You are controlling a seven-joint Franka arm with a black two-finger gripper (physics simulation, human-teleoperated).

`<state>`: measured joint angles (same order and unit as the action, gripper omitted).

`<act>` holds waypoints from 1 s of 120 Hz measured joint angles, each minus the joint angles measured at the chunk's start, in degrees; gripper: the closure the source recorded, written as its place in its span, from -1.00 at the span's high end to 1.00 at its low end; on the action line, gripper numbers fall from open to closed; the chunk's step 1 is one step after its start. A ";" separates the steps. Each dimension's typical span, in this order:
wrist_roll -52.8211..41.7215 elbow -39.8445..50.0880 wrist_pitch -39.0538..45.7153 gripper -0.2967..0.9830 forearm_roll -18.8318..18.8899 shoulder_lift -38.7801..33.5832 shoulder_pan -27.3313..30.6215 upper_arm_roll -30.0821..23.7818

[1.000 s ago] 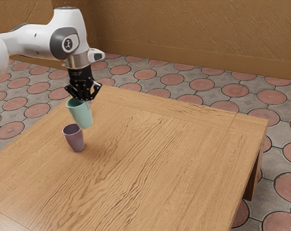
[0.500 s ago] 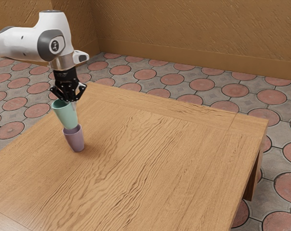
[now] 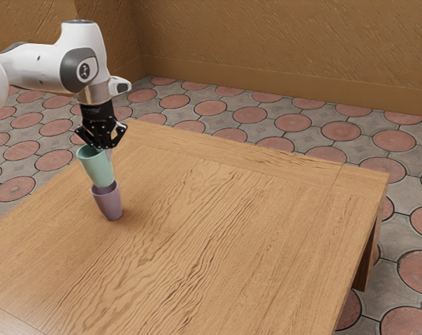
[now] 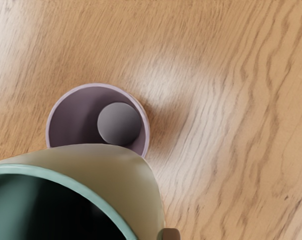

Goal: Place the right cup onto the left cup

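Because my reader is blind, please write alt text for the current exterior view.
A black gripper on a robot arm holds a green cup, whose base visually overlaps the mouth of a purple cup on a wooden table; behind are tiled floor and brown walls.

two cups (image 3: 97, 169), one wooden table (image 3: 232, 230), one arm (image 3: 40, 70)

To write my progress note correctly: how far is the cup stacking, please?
The lift looks done: the gripper holds the teal cup raised. Alignment is in hand: its base is near the purple cup, whose mouth shows largely uncovered in the wrist view. Seating and release seem left.
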<state>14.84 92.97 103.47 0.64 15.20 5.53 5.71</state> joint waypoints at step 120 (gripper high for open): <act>-0.81 -1.64 1.00 -0.69 0.18 3.45 2.35 0.06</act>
<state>14.03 91.33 104.48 0.82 18.66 7.88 5.77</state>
